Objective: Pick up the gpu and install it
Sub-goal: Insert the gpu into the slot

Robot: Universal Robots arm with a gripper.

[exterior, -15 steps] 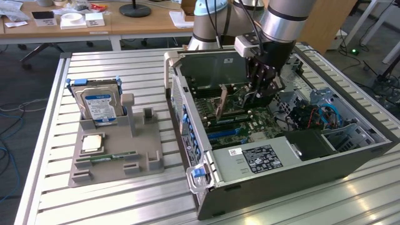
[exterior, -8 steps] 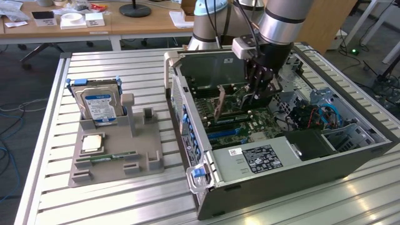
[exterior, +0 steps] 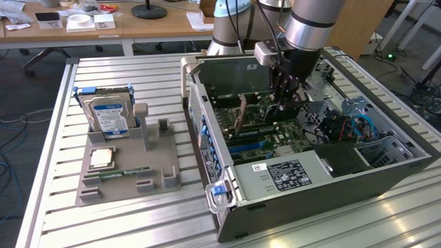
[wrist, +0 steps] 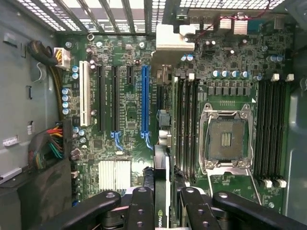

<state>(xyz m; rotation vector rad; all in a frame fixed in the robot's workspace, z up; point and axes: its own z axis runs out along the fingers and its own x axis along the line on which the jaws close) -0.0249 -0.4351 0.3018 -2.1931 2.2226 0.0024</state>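
My end effector (wrist: 166,203) pinches the gpu (wrist: 161,182) edge-on between its fingers, holding the card upright over the green motherboard (wrist: 124,96) inside the open computer case (exterior: 296,204).

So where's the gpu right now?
In the open computer case on the exterior view's right: the gpu is held edge-on in the end effector, just above the motherboard near the long blue slot.

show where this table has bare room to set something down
Bare: the slatted aluminium table nearer the camera than the grey plastic tray and beyond it. Crowded: that tray, and the open grey computer case, where the black gripper holds the dark-edged gpu card.
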